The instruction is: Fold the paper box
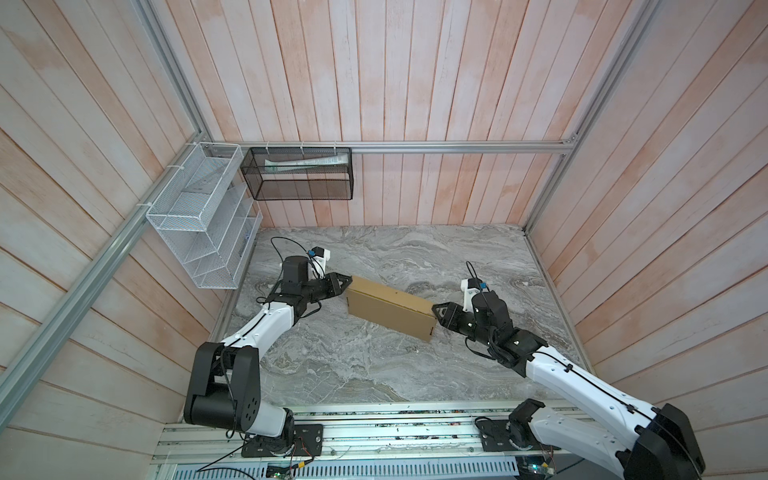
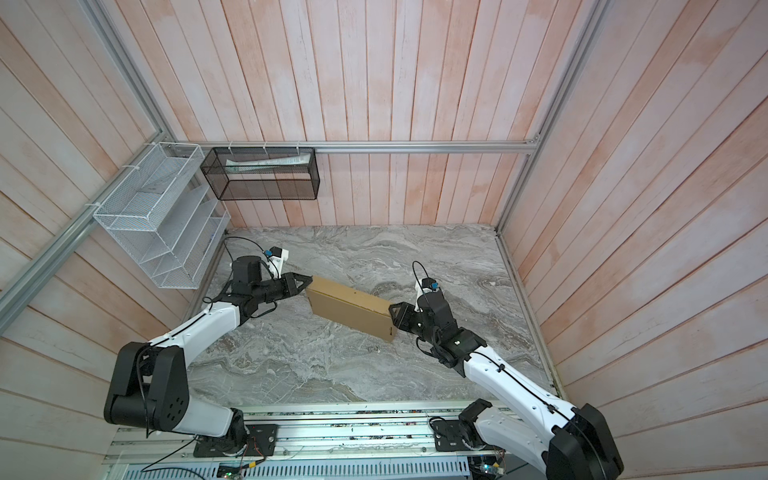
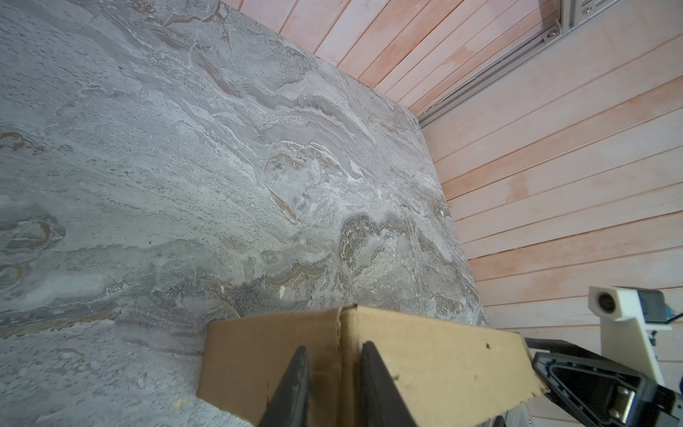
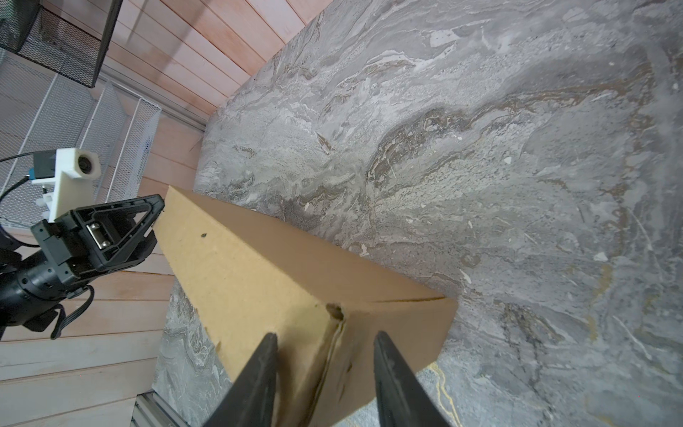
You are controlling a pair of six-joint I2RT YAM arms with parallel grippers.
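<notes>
Tan paper box [image 1: 390,309] between left gripper [image 1: 347,280] and right gripper [image 1: 435,311], ends straddled.

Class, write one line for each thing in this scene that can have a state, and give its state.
Plain tan corrugated cardboard box: folded shut, up on a long side, spanning between both grippers.
Left gripper: fingers close together astride one box corner; grip unclear.
Right gripper: fingers wider apart astride the opposite end; grip unclear.
Black wire mesh basket: hung on the rail, holding a white item.

Marble tabletop [image 1: 374,374], pinkish plank walls [image 1: 415,83]
</notes>
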